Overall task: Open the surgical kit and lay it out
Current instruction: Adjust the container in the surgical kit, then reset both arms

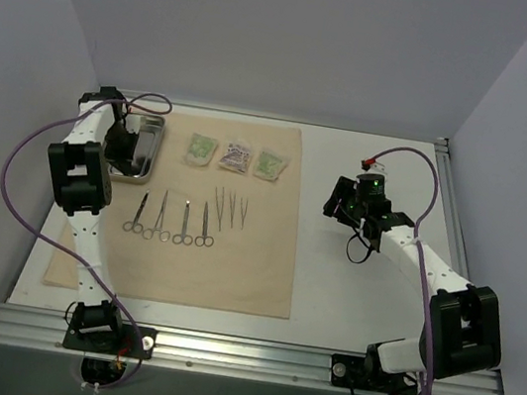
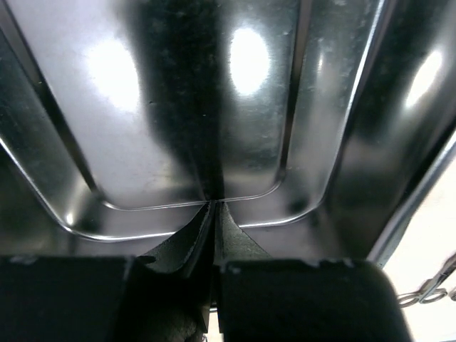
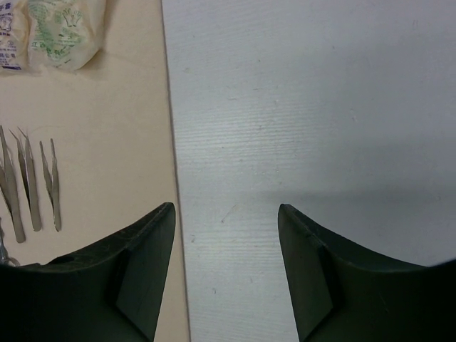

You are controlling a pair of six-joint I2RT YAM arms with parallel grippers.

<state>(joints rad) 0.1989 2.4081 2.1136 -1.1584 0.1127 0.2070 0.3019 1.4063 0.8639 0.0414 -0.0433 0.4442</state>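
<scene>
Top external shows one tray (image 1: pixel 143 148), three packets (image 1: pixel 235 157), four scissor-like instruments (image 1: pixel 171 220), three tweezers (image 1: pixel 230 208).

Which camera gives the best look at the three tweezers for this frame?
The right wrist view: the tweezers lie large and separate on the beige cloth, though at the left edge. The top external view shows all three tweezers whole but tiny. The left wrist view shows only the steel tray and some scissor handles.

Packets (image 1: pixel 234 157) behind scissors (image 1: pixel 171 220), tray (image 1: pixel 149 139) left.

Glossy steel tray (image 2: pixel 178 107), matt cloth wrap (image 1: pixel 231 273)
</scene>
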